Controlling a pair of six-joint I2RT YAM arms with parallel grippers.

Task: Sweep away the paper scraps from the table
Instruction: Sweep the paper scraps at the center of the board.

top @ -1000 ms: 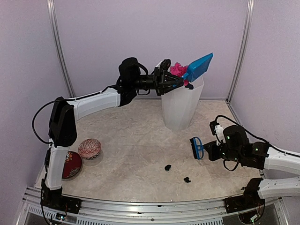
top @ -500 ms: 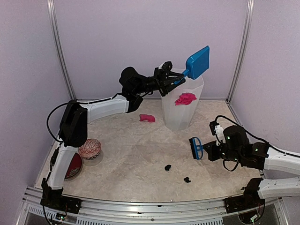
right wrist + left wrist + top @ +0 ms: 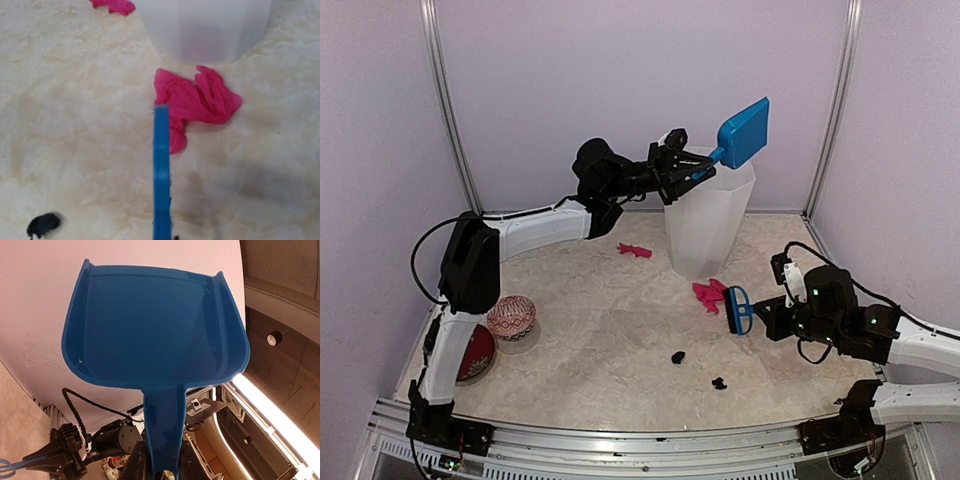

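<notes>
Well, I think the job is far from done. One pink scrap (image 3: 634,250) lies on the table (image 3: 580,340) just left of the white bin (image 3: 705,235). My left gripper (image 3: 696,170) is closed tight on the handle of the blue dustpan (image 3: 744,132) and holds it tipped up above the bin's rim. The pan looks empty. I cannot see any scraps through the bin's cloudy wall. A bigger pink scrap (image 3: 708,293) lies just in front of the bin. Two black scraps (image 3: 677,356) lie well in front of the bin, nearer to me. My right gripper (image 3: 760,320) is closed on the blue brush (image 3: 738,310), which stands in front of the bin, a bit to its right. All four scraps need sweeping up.
</notes>
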